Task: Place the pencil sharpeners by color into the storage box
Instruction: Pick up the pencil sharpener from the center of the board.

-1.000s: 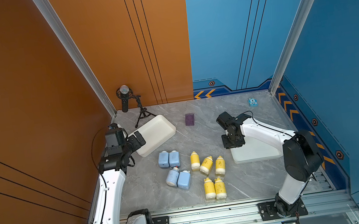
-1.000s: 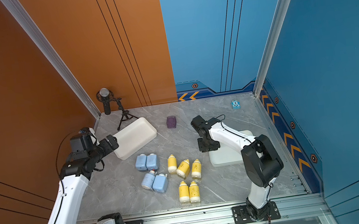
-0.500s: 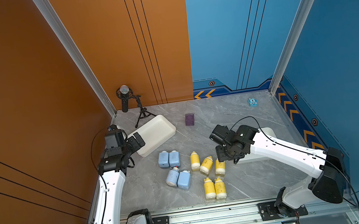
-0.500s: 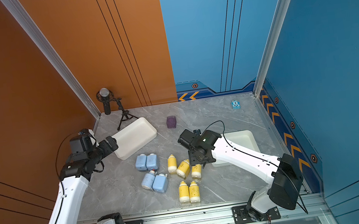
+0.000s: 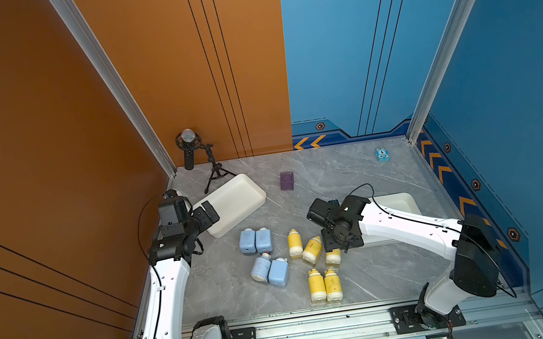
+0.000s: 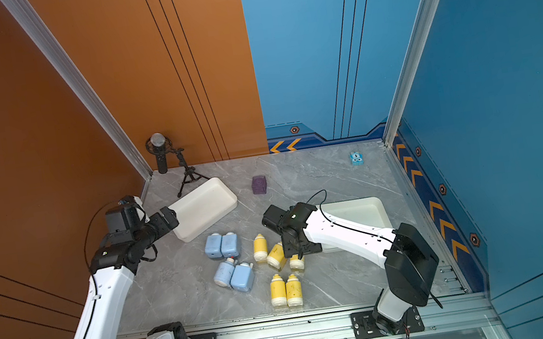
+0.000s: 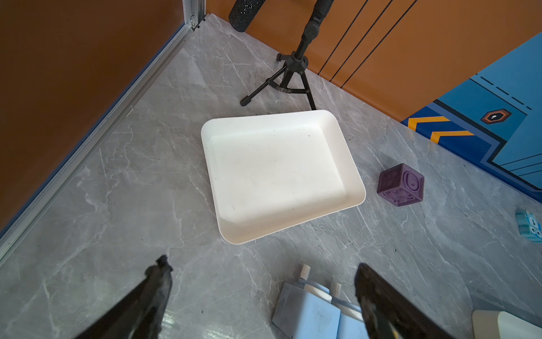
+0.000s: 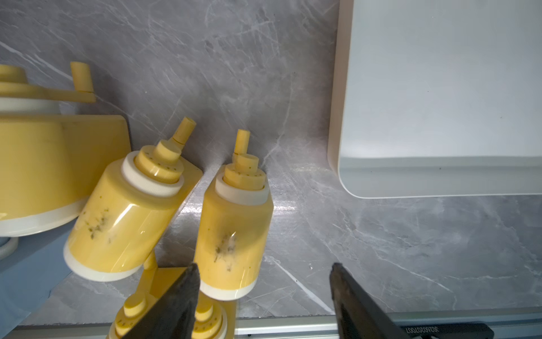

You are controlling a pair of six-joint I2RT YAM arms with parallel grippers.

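Grey marbled tabletop makes the floor of a booth with orange walls on one side and blue walls on the other; at the back we see a microphone on a small tripod, a dark purple block and a small blue box. All nine pencil sharpeners lie on the table between the two arms; the four blue sharpeners make two pairs, each pair side by side and touching; the five yellow sharpeners lie just beside them toward the right arm, three in a loose row and two close together nearer to the front rail. The left tray, white and shallow, sits at an angle near the tripod; the left gripper hangs by the corner of this tray, its jaws spread wide and gripping nothing. The right tray is partly hidden under the right arm; the right gripper is low over the end yellow sharpener of the row, its jaws standing apart; in the right wrist view one finger is right at the white base of this sharpener, but we cannot tell if it touches; the other finger stands well apart from it, over bare table.
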